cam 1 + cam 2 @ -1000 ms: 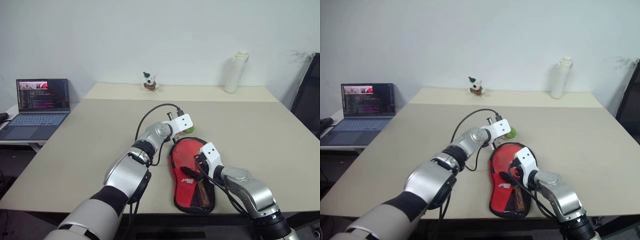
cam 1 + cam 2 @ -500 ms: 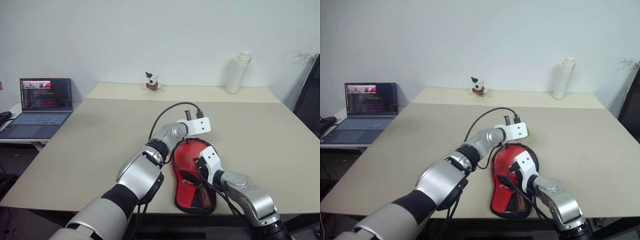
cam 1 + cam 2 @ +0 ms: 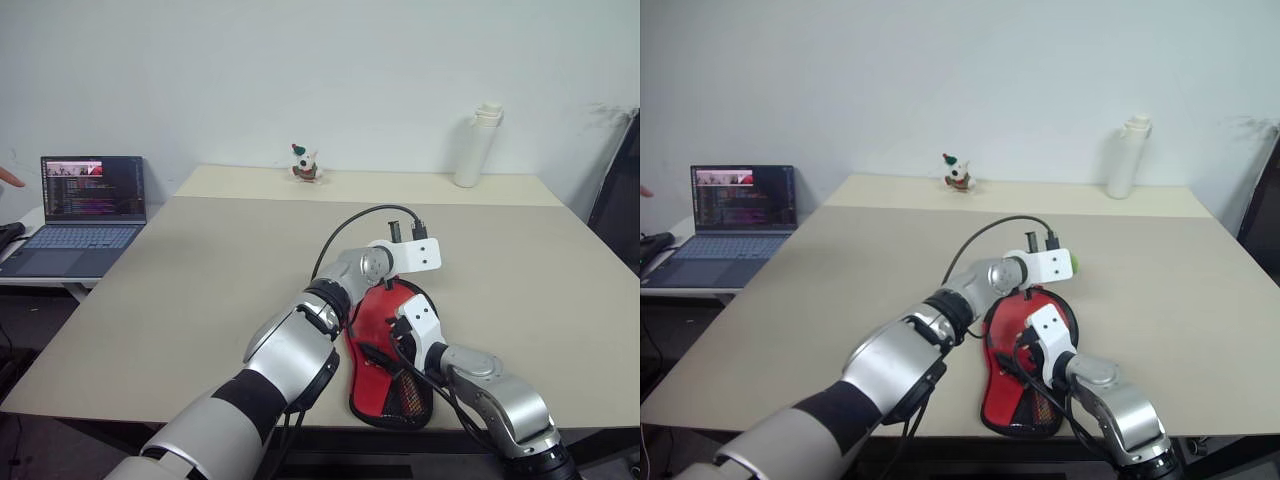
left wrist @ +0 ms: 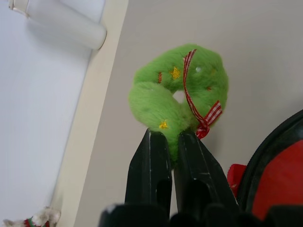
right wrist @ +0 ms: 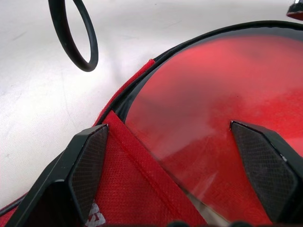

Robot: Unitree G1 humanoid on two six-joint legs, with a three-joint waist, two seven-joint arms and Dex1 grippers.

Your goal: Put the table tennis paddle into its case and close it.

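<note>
The case [image 3: 372, 372] lies near the table's front edge, red side up with a black rim. In the right wrist view the table tennis paddle's smooth red face [image 5: 222, 90] lies inside that rim, partly under the case's red fabric flap [image 5: 137, 194]; its handle is hidden. My left gripper [image 4: 171, 137] is shut on the green pom-pom charm [image 4: 161, 99], held well above the table past the case's far rim, green showing at the charm [image 3: 1073, 264]. My right gripper [image 5: 168, 132] stands open low over the case, one finger on each side of the red face.
A laptop [image 3: 85, 205] sits on a side desk at the left, with a person's hand [image 3: 8, 178] beside it. A white bottle [image 3: 476, 145] and a small toy figure [image 3: 302, 164] stand at the table's back. A black chair [image 3: 620, 190] is at the right edge.
My left gripper has carried the green charm to the right around the case's far rim, rolling a little. The right gripper has stayed where it was.
</note>
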